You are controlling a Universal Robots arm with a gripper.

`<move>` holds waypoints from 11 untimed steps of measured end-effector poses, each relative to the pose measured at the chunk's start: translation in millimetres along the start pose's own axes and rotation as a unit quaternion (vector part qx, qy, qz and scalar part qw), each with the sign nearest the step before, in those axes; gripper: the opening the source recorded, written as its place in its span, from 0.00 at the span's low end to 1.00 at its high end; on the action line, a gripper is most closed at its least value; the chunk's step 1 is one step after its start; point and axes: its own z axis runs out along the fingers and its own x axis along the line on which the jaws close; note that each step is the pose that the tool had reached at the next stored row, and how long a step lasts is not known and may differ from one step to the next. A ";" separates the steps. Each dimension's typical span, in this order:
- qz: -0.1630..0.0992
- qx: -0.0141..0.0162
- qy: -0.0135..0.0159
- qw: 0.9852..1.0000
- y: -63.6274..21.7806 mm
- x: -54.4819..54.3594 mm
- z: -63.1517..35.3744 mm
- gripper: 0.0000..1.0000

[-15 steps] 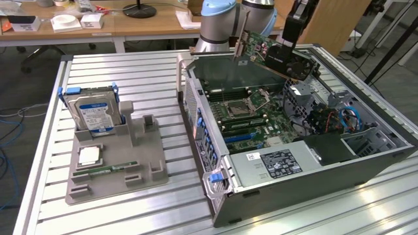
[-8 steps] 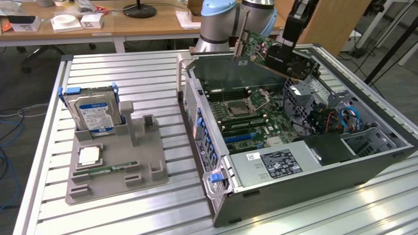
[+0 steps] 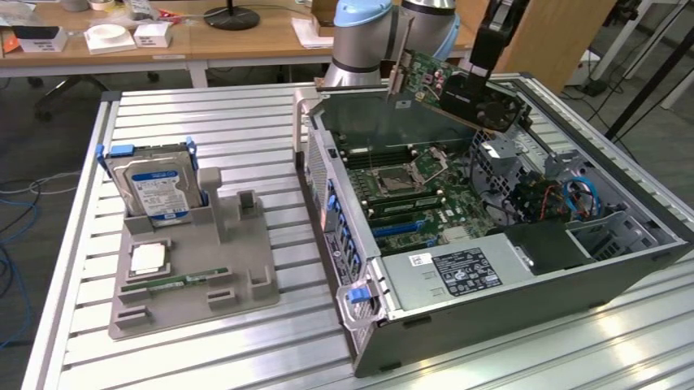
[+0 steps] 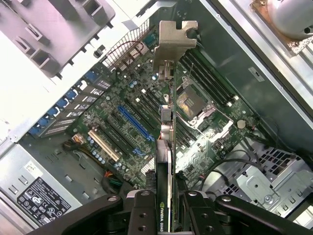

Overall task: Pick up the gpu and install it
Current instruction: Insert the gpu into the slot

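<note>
Your pincer [image 4: 168,211] pinches the gpu [image 4: 166,147] by its upper long edge, aloft over the open computer case [image 3: 521,317]. The card's long axis runs out on both sides of the jaws, silver bracket [image 4: 174,41] farthest, above the motherboard [image 4: 122,105].
</note>
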 end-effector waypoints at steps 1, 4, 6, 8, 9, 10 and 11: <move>-0.001 0.000 0.000 1.000 0.0 0.0 -0.1 0.25; -0.004 0.000 0.000 1.000 0.0 0.0 -0.3 0.25; -0.007 0.000 0.000 1.000 0.0 0.0 -0.4 0.25; -0.009 0.000 0.000 1.000 0.0 0.0 -0.5 0.25; -0.010 0.000 0.000 1.000 0.0 0.0 -0.6 0.25; -0.011 0.000 0.000 1.000 0.0 0.0 -0.6 0.25; -0.013 0.000 0.000 1.000 0.0 0.0 -0.6 0.25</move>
